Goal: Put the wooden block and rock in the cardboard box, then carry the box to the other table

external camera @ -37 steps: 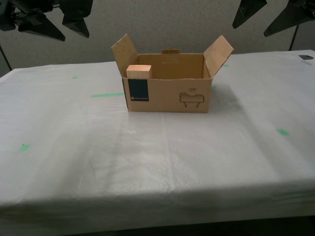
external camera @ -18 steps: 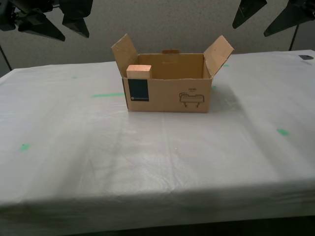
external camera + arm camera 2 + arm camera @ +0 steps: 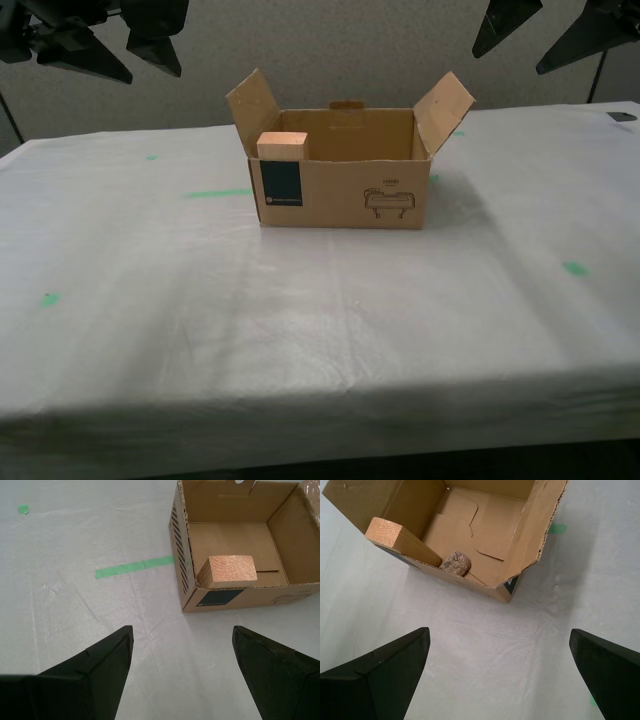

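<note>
The cardboard box (image 3: 340, 170) stands upright and open-topped on the surface (image 3: 300, 330), its long axis running across the exterior view and its printed front wall facing that camera; both side flaps splay upward and outward, and a slotted tab rises from the rear wall. The box is brown corrugated board with a dark navy square label and a small line drawing on the front. The wooden block (image 3: 282, 146) is pale, plain and brick-shaped with visible end grain; it leans tilted inside the box at the corner above the label, its upper end projecting over the front rim. The rock (image 3: 455, 563), small, lumpy and rough grey-brown, lies on the box floor just beside the block's lower end, against the front wall. The surface cover is pale grey-white and slightly wrinkled, with scattered green tape marks (image 3: 217, 193). My first tool (image 3: 502, 665) hangs above the surface, clear of the box, fingers spread wide and holding nothing. My second tool (image 3: 182, 662) is likewise raised, spread wide and empty.
</note>
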Tool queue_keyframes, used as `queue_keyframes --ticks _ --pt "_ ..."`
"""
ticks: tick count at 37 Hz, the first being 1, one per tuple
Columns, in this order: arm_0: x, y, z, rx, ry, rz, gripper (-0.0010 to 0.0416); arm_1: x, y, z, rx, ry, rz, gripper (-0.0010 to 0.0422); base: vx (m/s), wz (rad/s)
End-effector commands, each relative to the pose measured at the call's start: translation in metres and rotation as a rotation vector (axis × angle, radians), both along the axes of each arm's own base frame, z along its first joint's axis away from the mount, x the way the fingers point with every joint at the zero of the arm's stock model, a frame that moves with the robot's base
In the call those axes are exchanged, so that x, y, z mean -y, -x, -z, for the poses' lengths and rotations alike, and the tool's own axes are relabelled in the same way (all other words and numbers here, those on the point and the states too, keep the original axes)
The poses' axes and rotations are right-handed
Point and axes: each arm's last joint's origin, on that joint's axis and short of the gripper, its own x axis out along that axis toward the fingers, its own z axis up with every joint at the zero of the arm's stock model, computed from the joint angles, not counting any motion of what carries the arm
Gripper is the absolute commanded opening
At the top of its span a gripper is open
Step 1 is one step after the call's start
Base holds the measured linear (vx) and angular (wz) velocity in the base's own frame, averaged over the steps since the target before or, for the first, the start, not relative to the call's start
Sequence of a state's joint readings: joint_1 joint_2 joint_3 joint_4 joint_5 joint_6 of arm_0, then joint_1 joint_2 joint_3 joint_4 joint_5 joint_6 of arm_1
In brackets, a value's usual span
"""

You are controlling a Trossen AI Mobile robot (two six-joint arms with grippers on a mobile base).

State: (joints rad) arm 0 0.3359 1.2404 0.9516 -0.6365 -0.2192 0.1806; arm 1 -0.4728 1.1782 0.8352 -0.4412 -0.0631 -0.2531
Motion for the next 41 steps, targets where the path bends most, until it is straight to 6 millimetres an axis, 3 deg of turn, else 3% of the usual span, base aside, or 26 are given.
queue_keyframes --ticks 1,41 --pt "0.0000 -0.0001 -0.0005 0.001 -0.001 0.003 0.0390 0.0000 -0.0003 -0.0002 0.004 -0.003 -0.002 0.0268 0.000 0.000" --pt "0.0000 -0.0001 -0.0005 0.002 -0.001 0.003 0.0390 0.0000 -0.0003 -0.0002 0.004 -0.003 -0.002 0.0268 0.000 0.000"
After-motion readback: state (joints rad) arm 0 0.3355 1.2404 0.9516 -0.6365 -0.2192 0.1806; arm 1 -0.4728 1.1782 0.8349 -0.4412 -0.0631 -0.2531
